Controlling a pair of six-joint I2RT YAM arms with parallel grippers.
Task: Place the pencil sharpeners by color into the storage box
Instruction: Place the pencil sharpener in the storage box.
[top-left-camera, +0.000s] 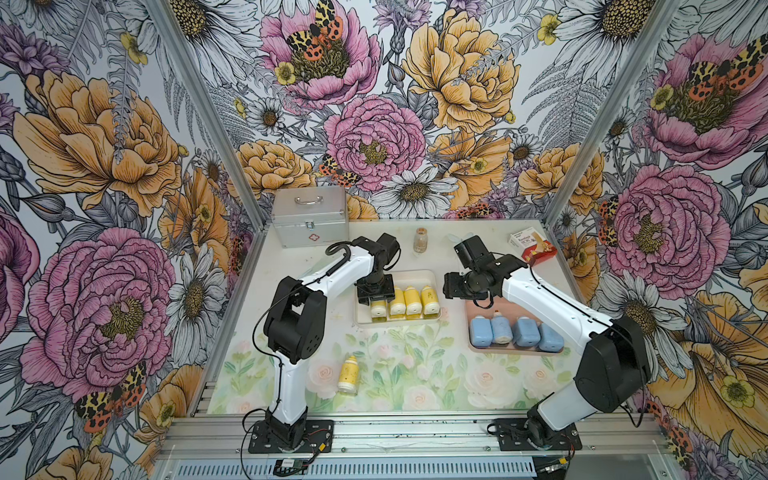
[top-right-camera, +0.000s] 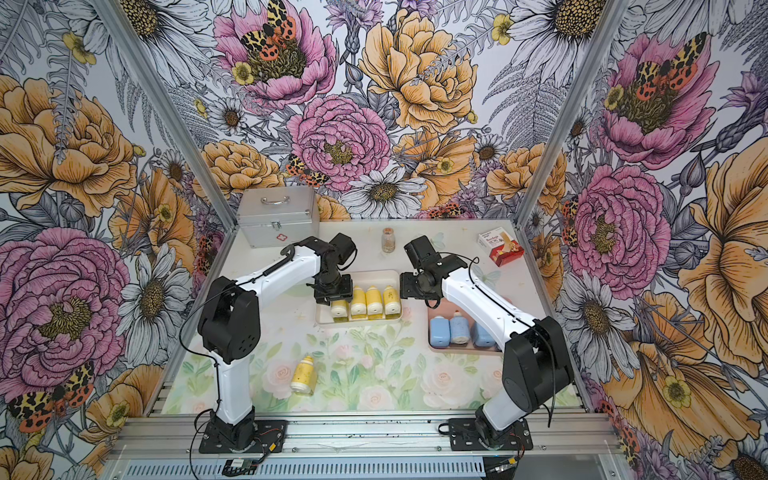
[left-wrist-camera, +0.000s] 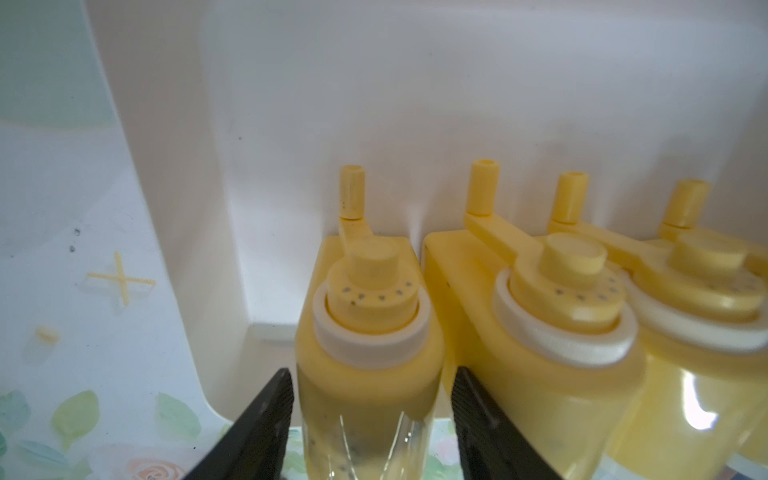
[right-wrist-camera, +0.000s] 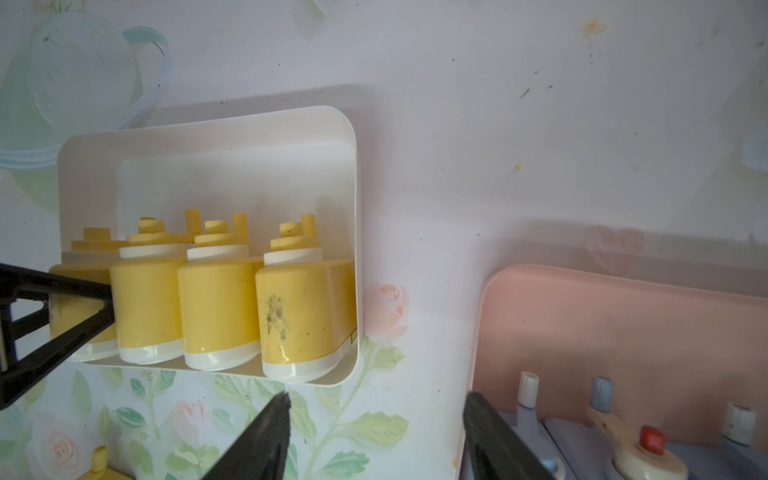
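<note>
In the white tray (top-left-camera: 415, 277) the left gripper (left-wrist-camera: 372, 374) straddles the end yellow sharpener (left-wrist-camera: 368, 332); pinching or just clear of it, cannot tell. The loose yellow sharpener (top-left-camera: 348, 375) lies on the mat well behind that gripper, toward its arm's base, with its long axis roughly fore-aft, so the left arm is nearer. The right gripper (right-wrist-camera: 376, 401) is spread and empty.

Between the black ribbed fingers (left-wrist-camera: 266, 419) sits a yellow sharpener (left-wrist-camera: 365, 365), white-collared and dark-speckled. Beyond them is a cream tray (left-wrist-camera: 415, 104); outside them, a pastel mat (left-wrist-camera: 83, 415) of green leaves and pink roses.
</note>
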